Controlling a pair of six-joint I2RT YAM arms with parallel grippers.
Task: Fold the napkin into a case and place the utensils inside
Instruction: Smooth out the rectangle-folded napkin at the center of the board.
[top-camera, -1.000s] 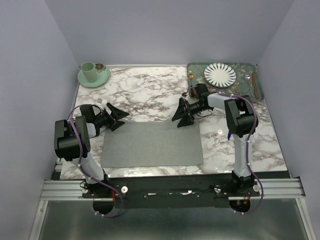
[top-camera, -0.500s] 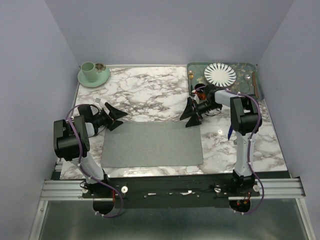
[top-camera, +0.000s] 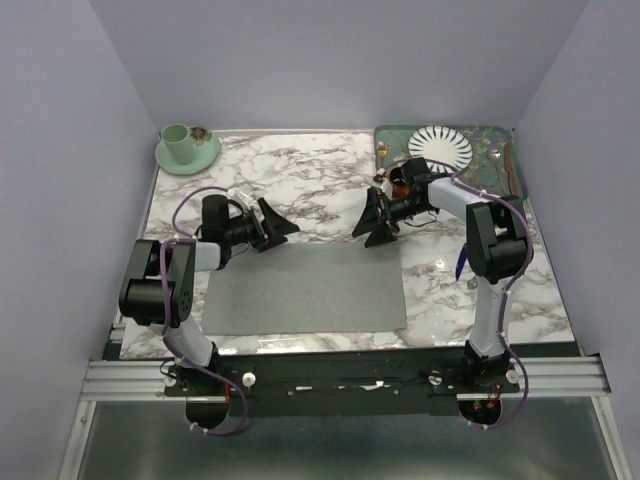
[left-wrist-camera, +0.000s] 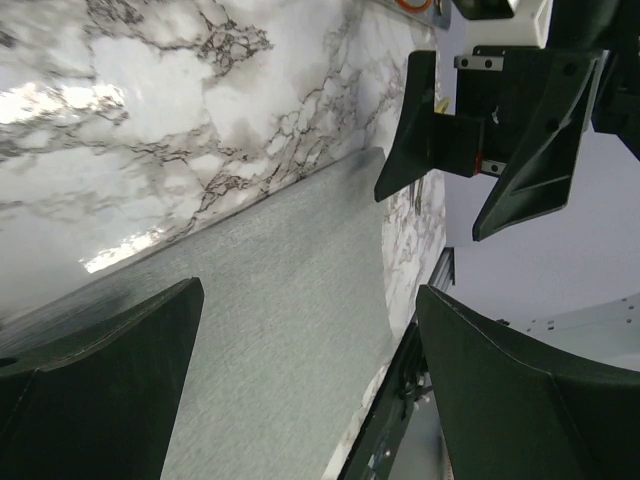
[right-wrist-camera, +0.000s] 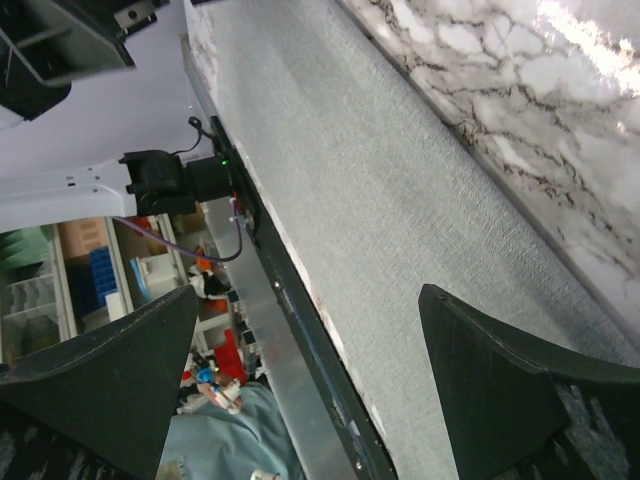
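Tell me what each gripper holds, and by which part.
Nothing is held: left gripper and right gripper are open and empty; the napkin lies flat, ungripped.

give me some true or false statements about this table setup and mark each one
The napkin lies flat and unfolded on the table. True.
The left end effector and the right end effector are both open. True.
The striped plate sits on the napkin. False: it is on the green tray.
The left end effector is clamped on the napkin. False: it is spread and holds nothing.
The mint cup stands on a saucer. True.
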